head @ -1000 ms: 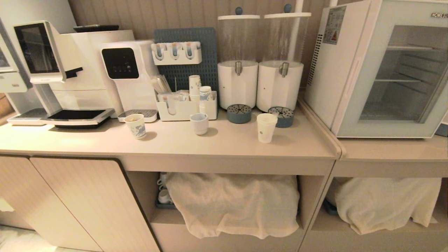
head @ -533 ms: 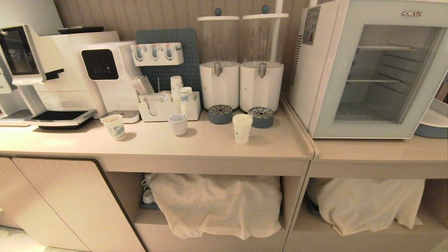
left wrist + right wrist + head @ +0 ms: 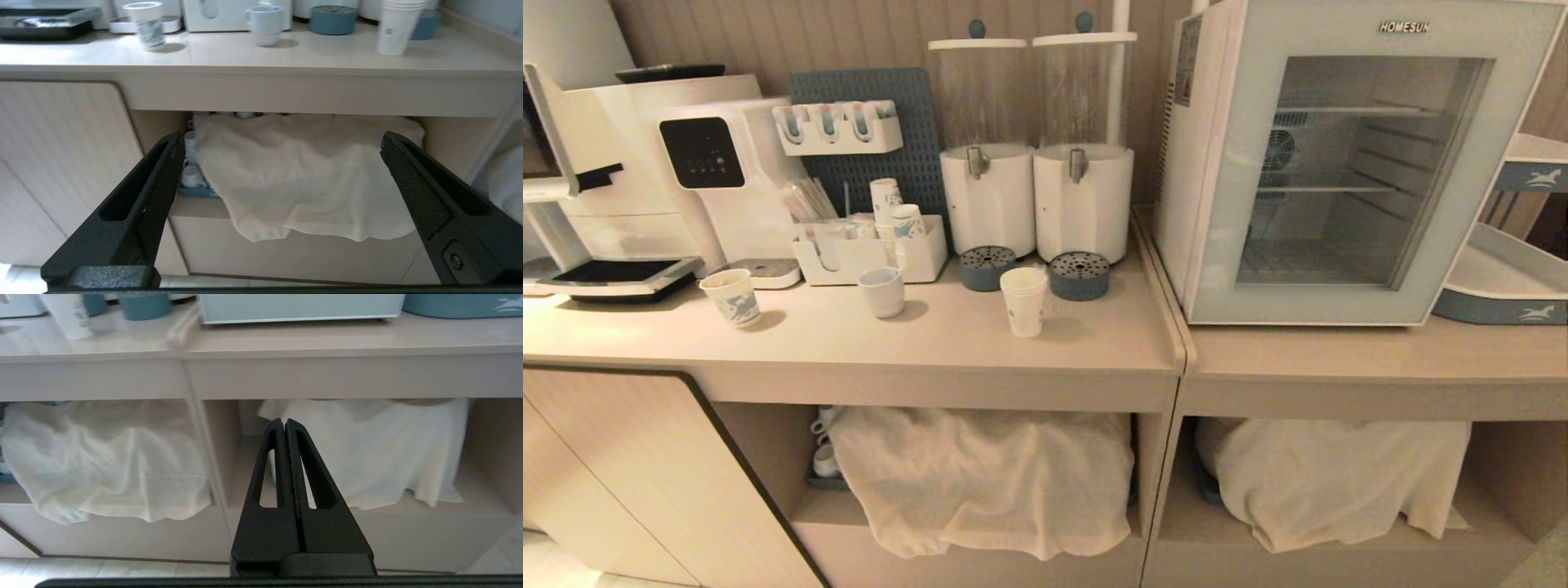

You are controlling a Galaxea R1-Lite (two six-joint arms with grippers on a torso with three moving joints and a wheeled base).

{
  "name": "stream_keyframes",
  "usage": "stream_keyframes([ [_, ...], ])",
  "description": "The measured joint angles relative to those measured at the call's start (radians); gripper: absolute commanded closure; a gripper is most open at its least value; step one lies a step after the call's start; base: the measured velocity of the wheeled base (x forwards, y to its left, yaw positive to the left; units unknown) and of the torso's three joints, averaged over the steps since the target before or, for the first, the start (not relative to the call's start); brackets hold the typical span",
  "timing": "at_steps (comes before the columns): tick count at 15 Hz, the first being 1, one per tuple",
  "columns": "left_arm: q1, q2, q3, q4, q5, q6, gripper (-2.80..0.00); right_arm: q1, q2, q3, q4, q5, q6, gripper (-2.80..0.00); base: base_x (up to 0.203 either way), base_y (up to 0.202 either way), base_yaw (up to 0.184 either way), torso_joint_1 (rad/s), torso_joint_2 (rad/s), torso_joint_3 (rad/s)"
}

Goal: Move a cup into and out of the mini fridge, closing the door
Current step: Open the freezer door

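Head view: cup [image 3: 1023, 302] on counter [image 3: 931, 343], fridge door [image 3: 1331, 163] closed.

cup [image 3: 1023, 302]: white, blue logo | mini fridge [image 3: 1188, 163]: white | door [image 3: 1347, 163]: pale frame

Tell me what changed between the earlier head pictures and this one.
Only the camera moved: the whole scene slid left in the head view, bringing the mini fridge more fully into view. Nothing on the counter shifted. The cup stands in front of the dispensers, the door is closed, and nothing was grasped or released. The left gripper hangs open, the right gripper shut, both below counter height.
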State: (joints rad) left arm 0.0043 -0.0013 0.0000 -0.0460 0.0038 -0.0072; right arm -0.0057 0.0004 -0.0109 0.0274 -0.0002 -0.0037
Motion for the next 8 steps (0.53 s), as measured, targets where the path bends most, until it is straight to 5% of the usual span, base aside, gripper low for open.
stream_keyframes([
  [8, 0.0, 0.0, 0.0, 0.001, 0.0, 0.0, -2.8, 0.0, 0.0, 0.0, 0.0, 0.0, -0.001, 0.0, 0.0, -0.193, -0.001, 0.002, 0.0, 0.003],
])
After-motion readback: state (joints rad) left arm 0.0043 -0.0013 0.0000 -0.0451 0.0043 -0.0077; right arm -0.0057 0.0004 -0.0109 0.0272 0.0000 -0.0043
